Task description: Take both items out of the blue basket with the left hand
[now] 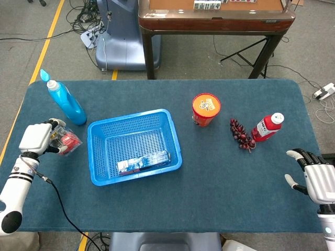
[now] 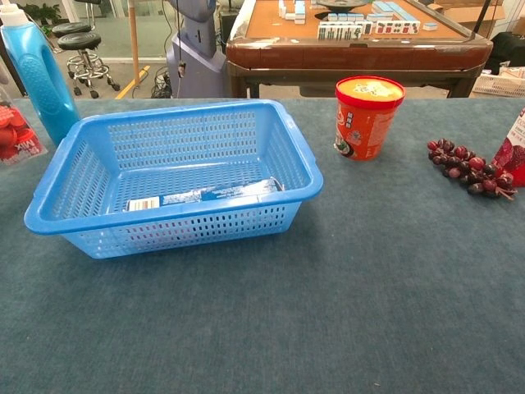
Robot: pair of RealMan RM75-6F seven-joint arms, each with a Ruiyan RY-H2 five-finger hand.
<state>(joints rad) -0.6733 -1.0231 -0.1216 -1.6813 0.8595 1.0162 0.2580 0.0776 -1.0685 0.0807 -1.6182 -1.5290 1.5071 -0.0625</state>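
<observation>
Blue basket (image 1: 134, 146) is sitting left of the middle of the dark teal table (image 1: 220, 178) in the head view, and a flat blue packet (image 1: 143, 161) is lying inside it along the near wall. Off the basket's left side, close to the table's left edge, the left hand (image 1: 35, 139) is holding a clear bag of red pieces (image 1: 67, 142), fingers wrapped around it; whether the bag is touching the table surface cannot be told. A blue spray bottle (image 1: 64, 101) is standing near the far left corner, just behind that hand. An orange cup (image 1: 205, 110) with a red rim is standing right of the basket toward the far edge, a bunch of dark grapes (image 1: 241, 134) is lying further right, and a red bottle (image 1: 267, 127) is standing just beside the grapes. At the near right corner the right hand (image 1: 314, 180) is hovering with its fingers spread and nothing in it. In the chest view, the basket (image 2: 180, 176) is filling the left half, with the packet (image 2: 205, 195) resting against its near wall. The bag (image 2: 15, 139) is showing at the left border beside the spray bottle (image 2: 37, 74); neither hand is showing here. The cup (image 2: 367, 116) and the grapes (image 2: 467, 168) are standing along the far right.
</observation>
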